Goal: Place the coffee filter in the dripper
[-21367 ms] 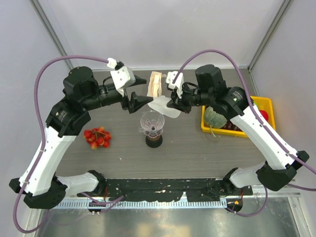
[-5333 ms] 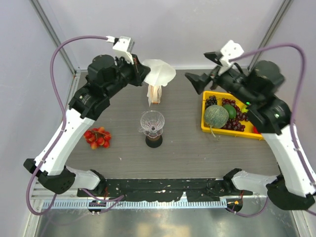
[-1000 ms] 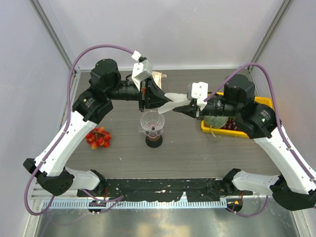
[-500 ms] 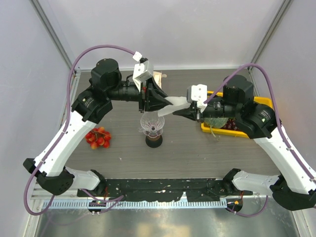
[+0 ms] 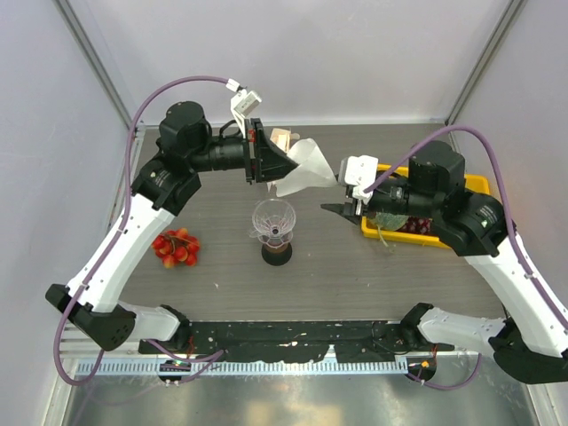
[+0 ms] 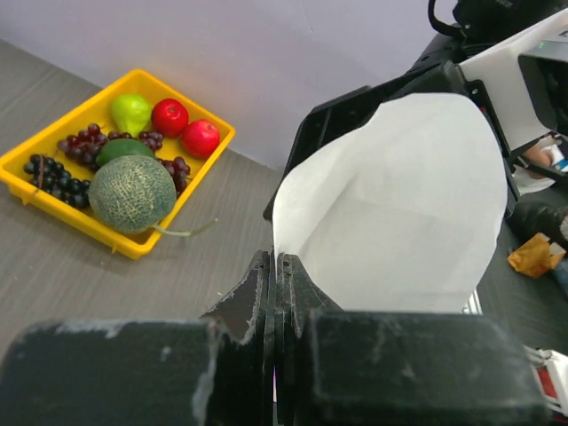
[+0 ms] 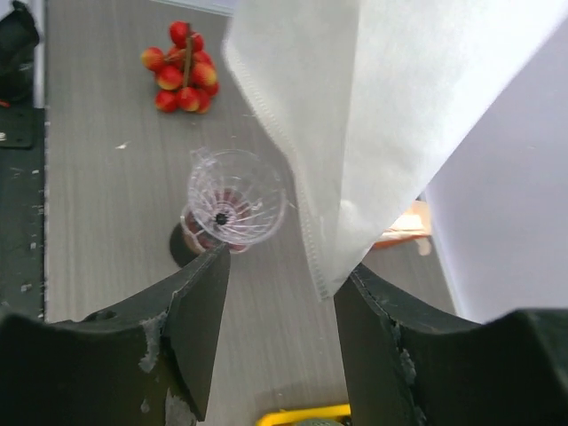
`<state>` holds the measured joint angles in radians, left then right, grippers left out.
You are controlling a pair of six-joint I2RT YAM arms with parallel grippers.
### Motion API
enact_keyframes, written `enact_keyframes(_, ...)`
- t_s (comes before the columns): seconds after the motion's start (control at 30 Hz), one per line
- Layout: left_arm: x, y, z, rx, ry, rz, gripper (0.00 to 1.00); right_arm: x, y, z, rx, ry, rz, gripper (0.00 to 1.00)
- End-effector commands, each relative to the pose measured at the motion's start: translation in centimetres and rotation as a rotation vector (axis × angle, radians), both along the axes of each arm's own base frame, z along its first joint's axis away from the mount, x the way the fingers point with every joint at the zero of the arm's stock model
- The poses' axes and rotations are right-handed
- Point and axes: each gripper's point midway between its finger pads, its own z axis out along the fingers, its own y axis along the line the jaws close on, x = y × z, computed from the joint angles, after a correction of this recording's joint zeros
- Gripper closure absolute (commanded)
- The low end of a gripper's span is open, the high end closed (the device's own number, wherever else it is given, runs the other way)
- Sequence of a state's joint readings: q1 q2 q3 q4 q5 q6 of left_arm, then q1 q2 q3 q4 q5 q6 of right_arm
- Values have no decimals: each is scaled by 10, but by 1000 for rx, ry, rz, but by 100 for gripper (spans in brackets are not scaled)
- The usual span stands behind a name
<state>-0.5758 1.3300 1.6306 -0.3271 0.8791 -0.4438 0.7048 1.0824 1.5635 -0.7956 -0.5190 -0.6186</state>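
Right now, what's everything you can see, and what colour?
coffee filter: 1, white, held up by the left hand
dripper: 1, clear, on the brown cup, in the middle
brown cup: 1, dark brown, under the dripper
filter packet: 1, beige and orange, behind the filter
red fruit bunch: 1, red, left of the dripper
tray: 1, yellow, right side
melon: 1, grey-green, in tray
grapes: several, dark purple, in tray
pear: 1, green, in tray
red fruits: 2, red, in tray
left hand: 1, black, shut on the filter
right hand: 1, black, open, empty
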Motion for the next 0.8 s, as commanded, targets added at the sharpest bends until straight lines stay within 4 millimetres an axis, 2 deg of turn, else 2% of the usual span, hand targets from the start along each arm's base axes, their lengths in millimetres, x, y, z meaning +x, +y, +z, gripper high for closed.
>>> enact_keyframes(0.0, -7, 2, 25, -76, 24, 5, 100, 22, -15, 33, 61, -180, -134, 43)
enact_keyframes(0.03, -6, 2, 25, -76, 27, 8, 100, 29, -16, 31, 62, -192, -164, 37)
enact_keyframes(0.07, -6, 1, 25, -75, 34, 6, 100, 31, -16, 40, 86, -237, -173, 35)
enact_keyframes(0.1, -5, 0, 25, -77, 38, 9, 100, 38, -18, 37, 82, -251, -203, 32)
enact_keyframes(0.13, -4, 0, 25, -77, 47, 13, 100, 42, -18, 43, 95, -283, -216, 32)
enact_keyframes(0.3, 0, -1, 26, -84, 75, 30, 100, 57, -15, 39, 27, -346, -245, 32)
enact_keyframes(0.47, 2, -3, 26, -87, 97, 38, 100, 66, -11, 48, 33, -423, -289, 34)
enact_keyframes(0.6, 3, -1, 25, -84, 98, 45, 100, 67, -10, 49, 33, -461, -285, 48)
enact_keyframes(0.67, 3, -1, 24, -82, 99, 48, 100, 65, -10, 47, 30, -472, -277, 61)
enact_keyframes(0.77, 5, 0, 23, -80, 102, 58, 100, 63, -11, 46, 18, -487, -264, 69)
